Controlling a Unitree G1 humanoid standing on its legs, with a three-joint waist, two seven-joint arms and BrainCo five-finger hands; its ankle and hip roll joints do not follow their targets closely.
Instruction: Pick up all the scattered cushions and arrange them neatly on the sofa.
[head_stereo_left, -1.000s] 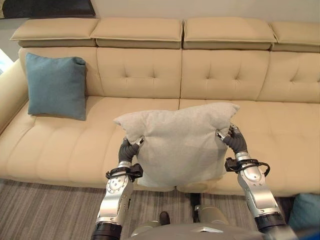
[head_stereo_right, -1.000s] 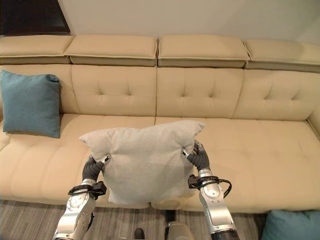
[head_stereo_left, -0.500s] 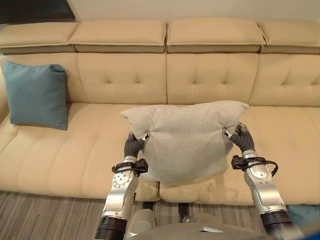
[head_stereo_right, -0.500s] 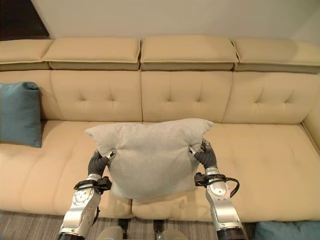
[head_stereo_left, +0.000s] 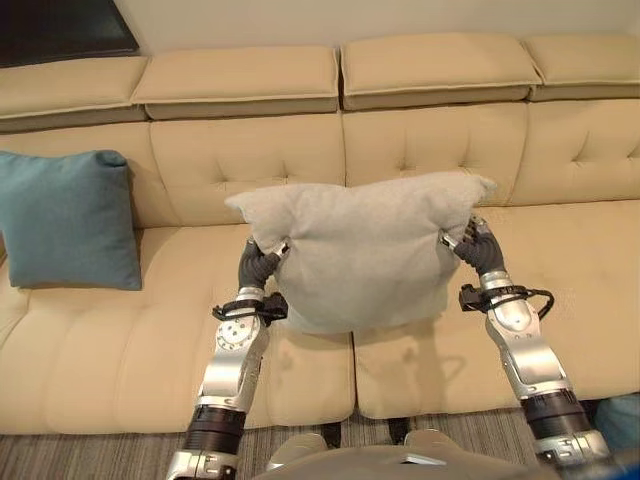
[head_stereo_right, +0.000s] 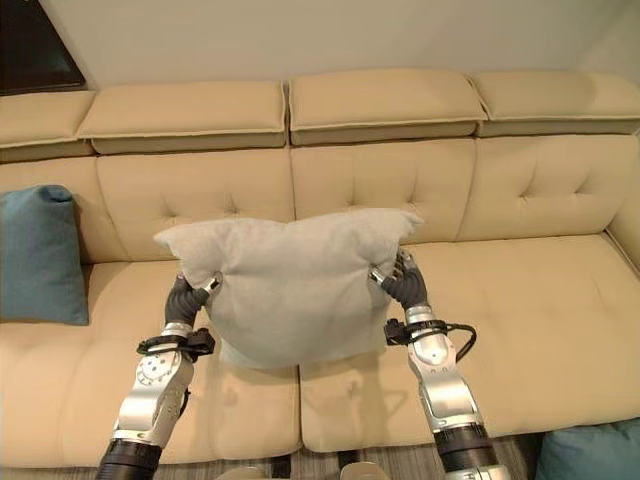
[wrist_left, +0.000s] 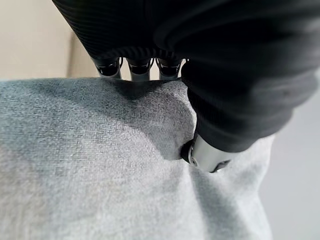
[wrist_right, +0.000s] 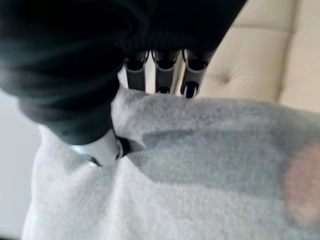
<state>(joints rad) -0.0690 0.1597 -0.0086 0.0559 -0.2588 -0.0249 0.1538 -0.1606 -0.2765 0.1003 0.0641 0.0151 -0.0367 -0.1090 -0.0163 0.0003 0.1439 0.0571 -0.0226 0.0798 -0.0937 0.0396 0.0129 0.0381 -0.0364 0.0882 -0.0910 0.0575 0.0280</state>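
Observation:
A light grey cushion (head_stereo_left: 360, 250) hangs in the air above the seat of the beige sofa (head_stereo_left: 440, 150), in front of its middle backrest. My left hand (head_stereo_left: 258, 265) pinches its upper left edge, thumb (wrist_left: 205, 152) pressed into the cloth (wrist_left: 100, 170). My right hand (head_stereo_left: 477, 250) pinches the upper right edge the same way, thumb (wrist_right: 97, 147) on the fabric (wrist_right: 200, 190). A teal cushion (head_stereo_left: 68, 218) leans upright against the backrest at the sofa's left end.
Another teal cushion (head_stereo_right: 590, 455) lies on the floor at the lower right, by the sofa's front edge. The sofa seat (head_stereo_left: 560, 290) to the right of the grey cushion is bare, as is the stretch (head_stereo_left: 130, 350) between the two cushions.
Both hands have lifted the grey cushion higher and further over the seat, toward the backrest. The camera has shifted, so the whole sofa sits differently in view.

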